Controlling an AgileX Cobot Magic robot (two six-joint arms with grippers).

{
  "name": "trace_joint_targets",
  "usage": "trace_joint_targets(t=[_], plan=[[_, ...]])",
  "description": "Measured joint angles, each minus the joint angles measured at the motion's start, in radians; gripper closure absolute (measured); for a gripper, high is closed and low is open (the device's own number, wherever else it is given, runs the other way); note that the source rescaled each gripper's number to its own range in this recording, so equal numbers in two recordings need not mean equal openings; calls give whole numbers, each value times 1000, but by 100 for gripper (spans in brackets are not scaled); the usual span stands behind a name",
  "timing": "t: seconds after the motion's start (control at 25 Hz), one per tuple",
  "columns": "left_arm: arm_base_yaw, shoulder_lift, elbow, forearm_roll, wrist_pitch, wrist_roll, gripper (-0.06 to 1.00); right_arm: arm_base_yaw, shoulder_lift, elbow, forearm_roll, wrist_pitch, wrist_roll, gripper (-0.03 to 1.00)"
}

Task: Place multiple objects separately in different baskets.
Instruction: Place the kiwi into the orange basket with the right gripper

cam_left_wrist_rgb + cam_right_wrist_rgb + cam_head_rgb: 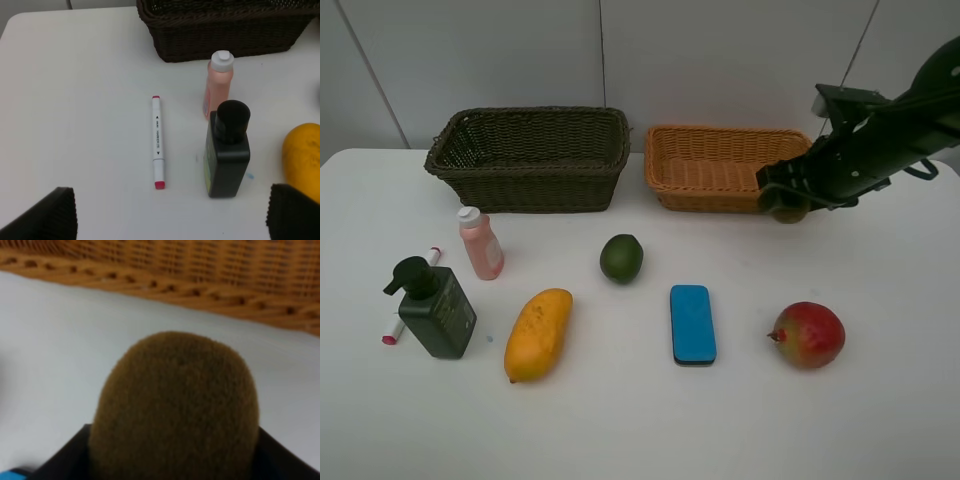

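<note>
Right claw (786, 198) is closed on the kiwi (175, 410), held just outside the front right corner of the orange basket (710, 170). Left claw (170, 212) stands wide open, gripping nothing, above the tabletop (740, 420) near the marker (158, 142) and pump bottle (227, 150).

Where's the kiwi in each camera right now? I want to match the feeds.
Exterior high: the kiwi is right of centre, held in the right gripper at the front right corner of the orange basket.
Left wrist: not in it.
Right wrist: the kiwi fills the foreground, clamped between the jaws.
Shared landmark: the orange basket's woven wall, just behind the kiwi in both views that show it.
</note>
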State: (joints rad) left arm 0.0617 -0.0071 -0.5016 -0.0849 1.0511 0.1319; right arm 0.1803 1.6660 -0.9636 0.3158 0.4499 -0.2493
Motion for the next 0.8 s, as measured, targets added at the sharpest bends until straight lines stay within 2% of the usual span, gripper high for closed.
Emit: trace_joint_targets(t=[0.12,0.44,0.8], plan=[[0,0,0,0,0,0,-5,0,0,-63,-6,27,0,84],[0,0,0,0,0,0,-5,-2,4,-214,-104,32,0,84],[0,0,0,0,0,0,-5,-63,178,-397,-106,60,0,84]])
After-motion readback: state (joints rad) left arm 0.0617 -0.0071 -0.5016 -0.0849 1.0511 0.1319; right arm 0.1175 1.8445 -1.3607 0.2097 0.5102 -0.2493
